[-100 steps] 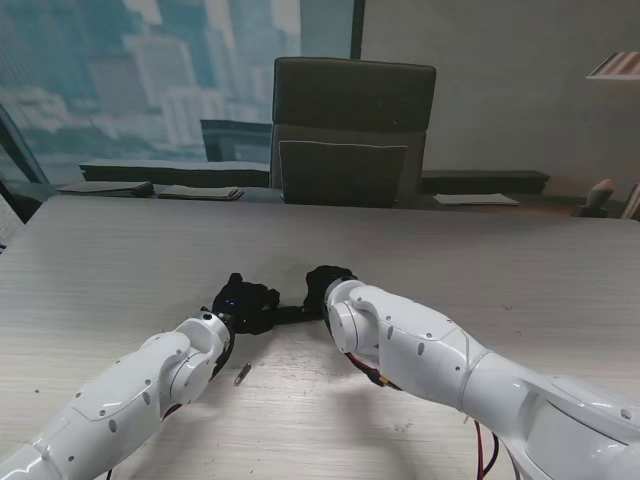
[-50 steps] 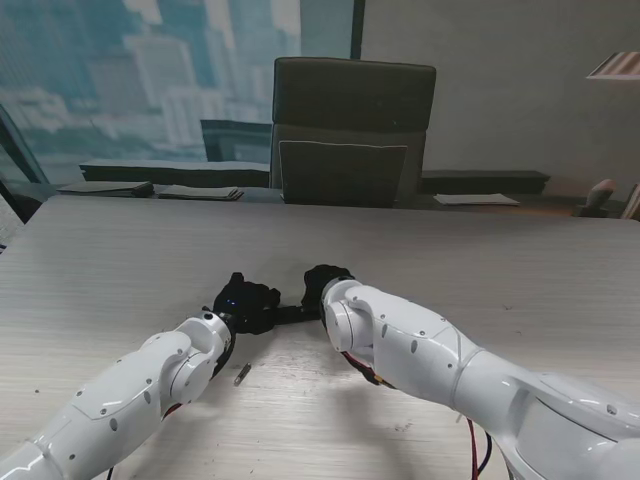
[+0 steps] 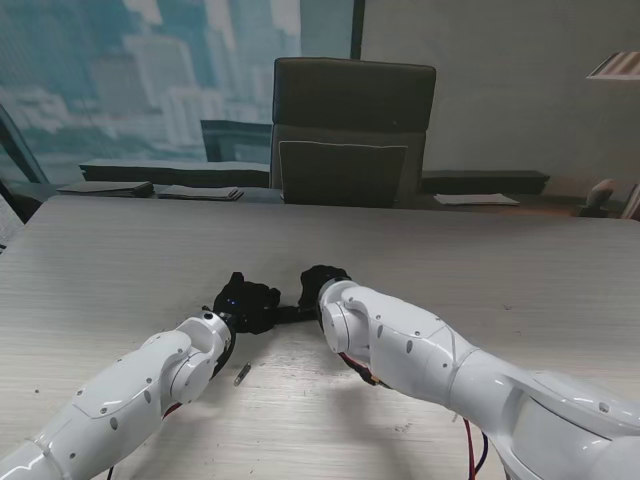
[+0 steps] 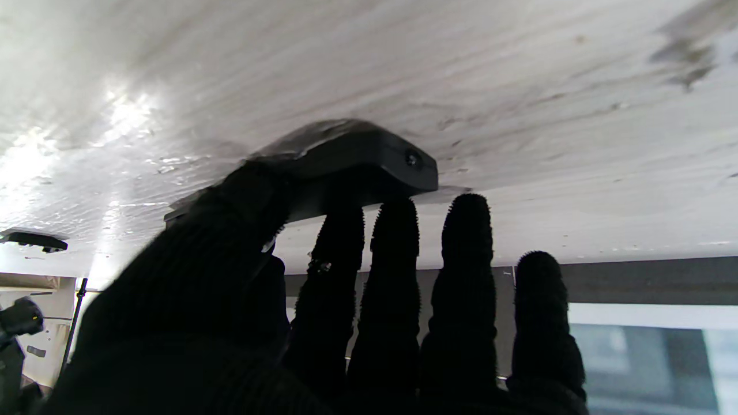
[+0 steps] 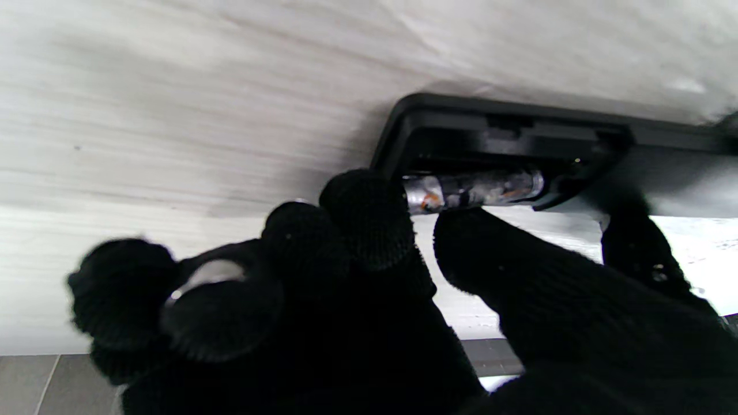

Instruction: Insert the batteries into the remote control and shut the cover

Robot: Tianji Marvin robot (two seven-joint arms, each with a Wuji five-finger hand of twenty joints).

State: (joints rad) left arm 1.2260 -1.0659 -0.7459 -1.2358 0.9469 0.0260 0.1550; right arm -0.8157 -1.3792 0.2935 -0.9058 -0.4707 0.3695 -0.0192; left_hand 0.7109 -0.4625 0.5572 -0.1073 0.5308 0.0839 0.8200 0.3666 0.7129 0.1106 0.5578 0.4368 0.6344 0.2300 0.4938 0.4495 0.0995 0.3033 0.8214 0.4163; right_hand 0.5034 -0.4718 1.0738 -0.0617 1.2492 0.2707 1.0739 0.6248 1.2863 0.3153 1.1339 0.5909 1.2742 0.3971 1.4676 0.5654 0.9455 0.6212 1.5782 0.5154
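Observation:
The black remote (image 3: 285,314) lies on the table between my two black-gloved hands. My left hand (image 3: 245,302) grips one end of the remote (image 4: 357,158), thumb on one side and fingers on the other. My right hand (image 3: 322,281) is at the other end, where the battery compartment (image 5: 507,138) stands open. A silver battery (image 5: 473,190) sits at the compartment's edge, pinched between my right thumb and fingertip (image 5: 369,213). Something shiny grey (image 5: 202,276) shows among the curled right fingers; I cannot tell what it is. A second battery (image 3: 242,375) lies loose on the table nearer to me.
A small dark flat piece (image 4: 31,241) lies on the table beside the left hand. A dark office chair (image 3: 350,130) stands behind the table's far edge, with papers (image 3: 477,199) and flat dark items (image 3: 150,190) on the ledge beyond.
My right forearm and hand have crept slightly leftward toward the remote. The left arm and the loose battery have not moved.

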